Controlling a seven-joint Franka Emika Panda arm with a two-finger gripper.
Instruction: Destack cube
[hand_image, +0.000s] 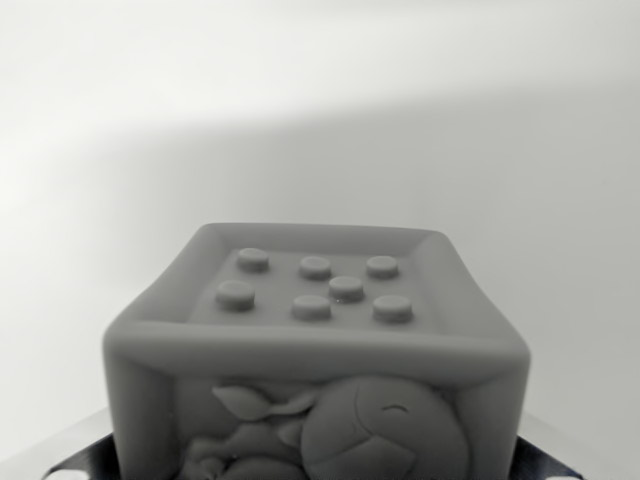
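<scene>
A soft grey rubber cube (315, 350) with seven raised studs fills six o'clock on a plain pale worktop (320, 120); jaws' state can't be told

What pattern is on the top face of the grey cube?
Seven raised round studs inside a raised rim on the grey soft-looking cube, shown in the wrist view.

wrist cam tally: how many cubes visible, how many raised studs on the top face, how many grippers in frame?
Grey soft-looking cube with a recessed top and a relief figure on its front face: 1
Round raised studs on its top face: 7
Grippers: 1 in view
Total: 9 things counted. Any cube underneath cannot be told; only dark, white-dotted corners show at the bottom edge.
</scene>
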